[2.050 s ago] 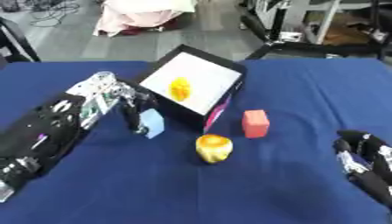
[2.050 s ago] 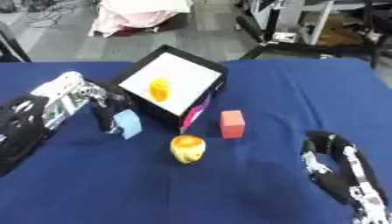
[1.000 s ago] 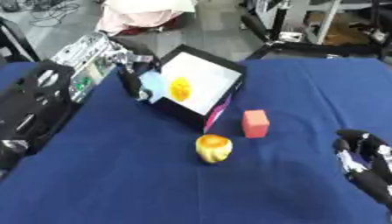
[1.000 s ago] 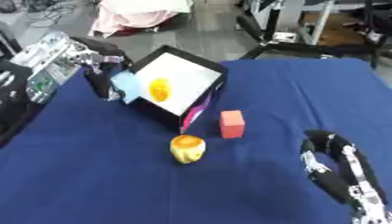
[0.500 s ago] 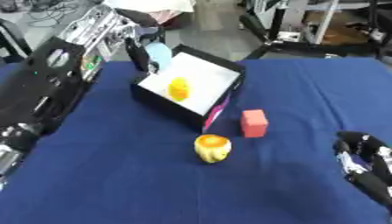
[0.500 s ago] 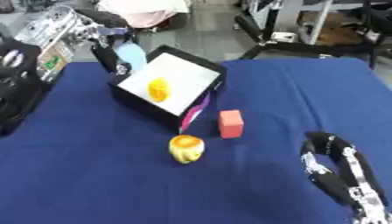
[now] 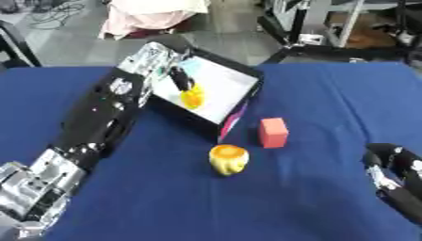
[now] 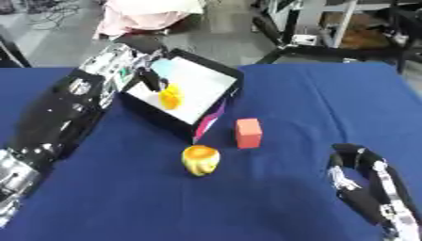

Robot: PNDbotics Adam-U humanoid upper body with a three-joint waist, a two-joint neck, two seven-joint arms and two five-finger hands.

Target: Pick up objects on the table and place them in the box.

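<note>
The left hand (image 7: 161,63) reaches over the near-left rim of the box (image 7: 239,77), its fingers curled round a pale blue block (image 7: 188,69) held above the white interior. A yellow object (image 7: 193,97) lies inside the box. On the blue counter (image 7: 313,103) sit a red block (image 7: 273,132) and a yellow-orange fruit-shaped object (image 7: 228,159). The right hand (image 7: 394,172) rests at the lower right corner.

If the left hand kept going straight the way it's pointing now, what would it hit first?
Probably the box's white floor: the left hand reaches over the near-left rim with the light blue block, close to the yellow object. Depth is unclear.
</note>
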